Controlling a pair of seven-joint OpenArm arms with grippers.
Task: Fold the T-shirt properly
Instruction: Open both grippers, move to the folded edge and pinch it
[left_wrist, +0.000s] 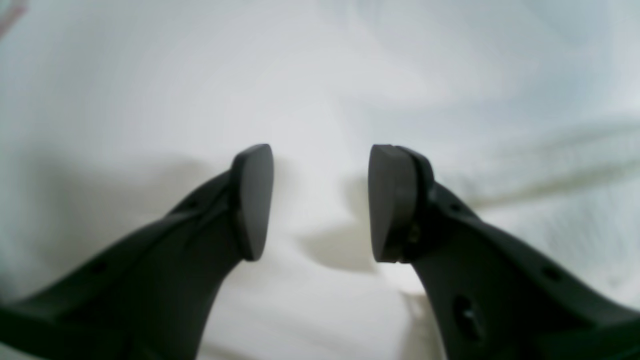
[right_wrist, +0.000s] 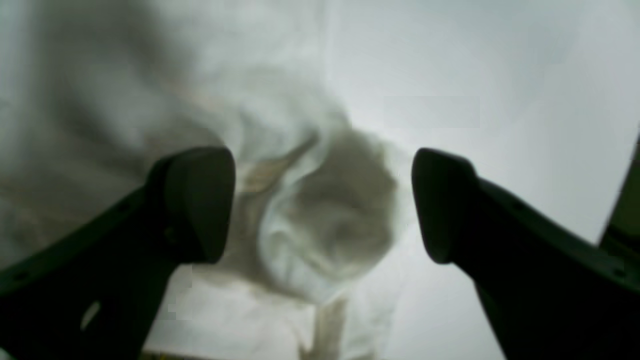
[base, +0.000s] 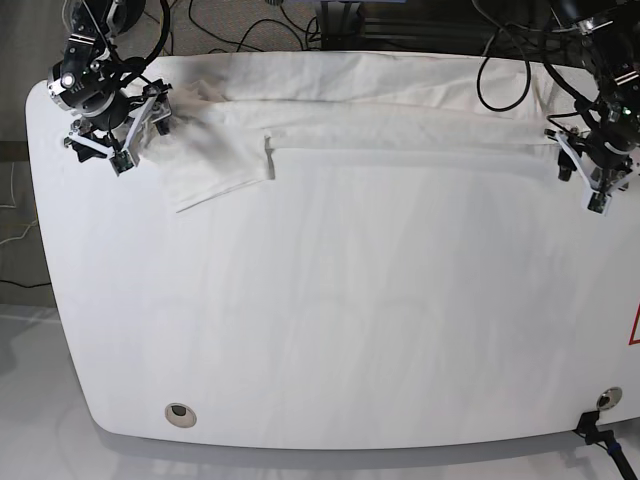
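Observation:
The white T-shirt (base: 380, 130) lies in a long wrinkled band across the far part of the table (base: 320, 320), with a sleeve flap hanging down at its left end. At the band's right end my left gripper (base: 592, 178) stands open over flat white T-shirt cloth (left_wrist: 450, 100), and nothing is between its fingers (left_wrist: 252, 200). My right gripper (base: 115, 135) is open at the left end. A bunched lump of the T-shirt (right_wrist: 325, 220) lies below the wide gap between its fingers (right_wrist: 200, 200), free of both.
Black cables (base: 250, 20) run behind the table's far edge. Round holes (base: 180, 412) sit near the front corners, and a red mark (base: 634, 325) shows at the right edge. The table's rounded left edge lies close to the right gripper.

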